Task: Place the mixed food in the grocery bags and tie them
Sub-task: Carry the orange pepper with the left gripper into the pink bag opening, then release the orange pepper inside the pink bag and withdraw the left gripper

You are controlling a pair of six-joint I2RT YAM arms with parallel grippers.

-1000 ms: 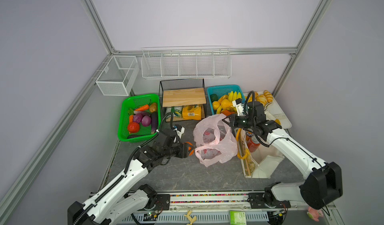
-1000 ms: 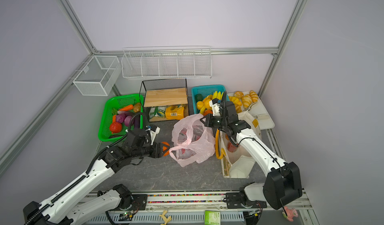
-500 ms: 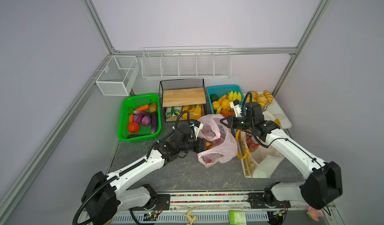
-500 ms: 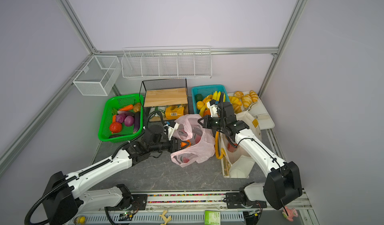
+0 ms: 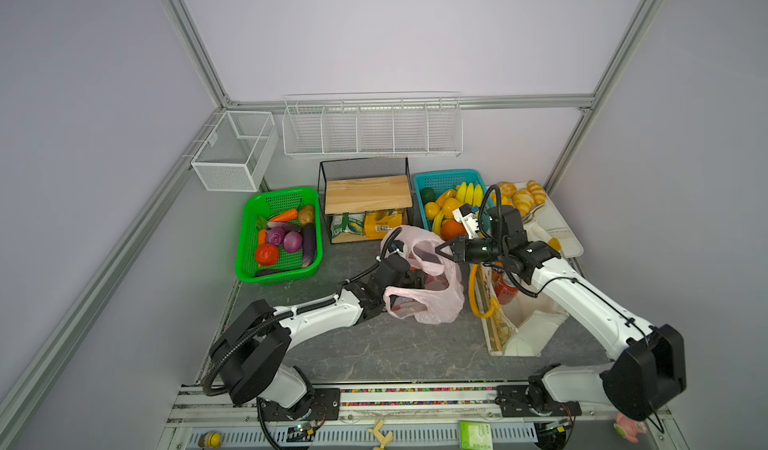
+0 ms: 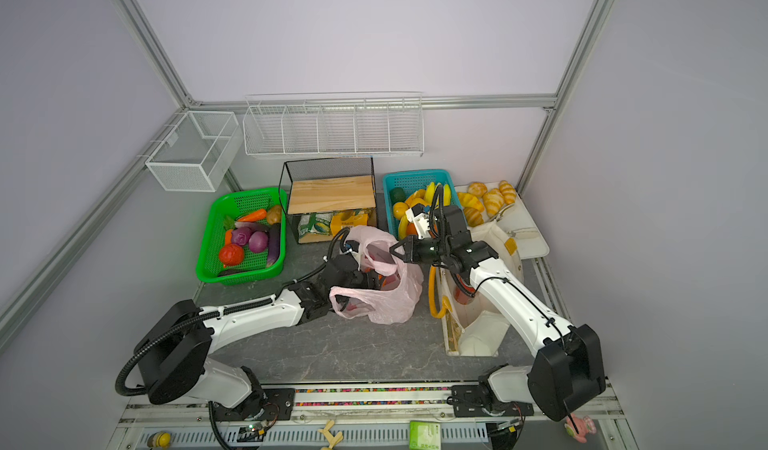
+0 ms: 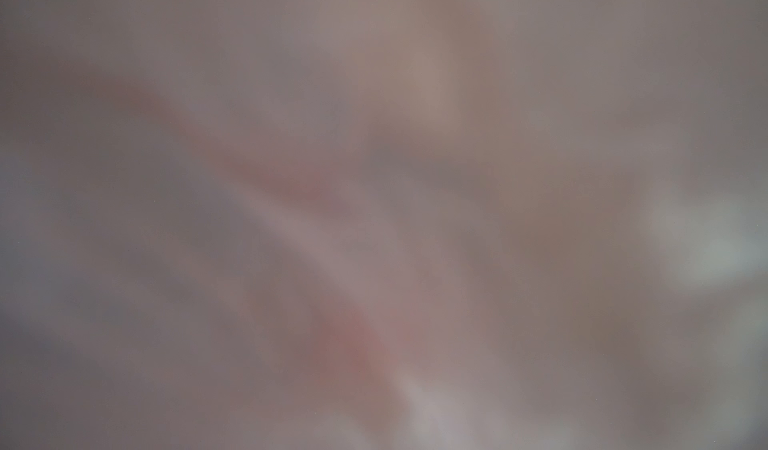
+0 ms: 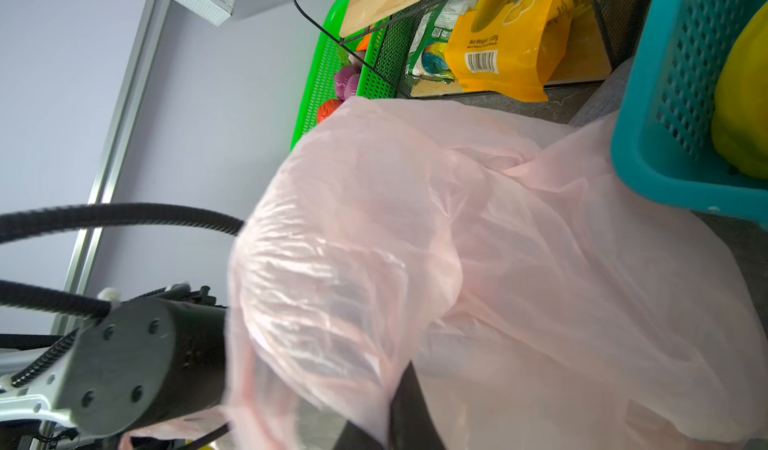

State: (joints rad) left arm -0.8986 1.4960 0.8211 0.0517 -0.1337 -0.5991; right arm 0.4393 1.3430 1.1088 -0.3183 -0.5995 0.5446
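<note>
Grey stone-look tabletop (image 5: 374,344) under lilac walls. Mid-table sits the pink bag (image 5: 436,302). The right gripper (image 5: 444,247) has its jaws pressed together, pinching the bag's far rim. The left gripper (image 5: 417,279) reaches inside the bag from the left. Film hides its jaws, so their state cannot be told. A red can (image 5: 504,292) stands in the cream tote (image 5: 530,327), just right.

The pink bag (image 5: 436,302) sat crumpled in the middle, its mouth pulled open, red shapes showing dimly through its plastic. Just right of it the cream tote (image 5: 536,323) lay slumped open, yellow handles (image 5: 472,290) toward the bag, a red can (image 5: 504,293) inside. A tomato (image 5: 266,254) and purple vegetables (image 5: 292,241) lay in a basket (image 5: 277,274), well left.
</note>
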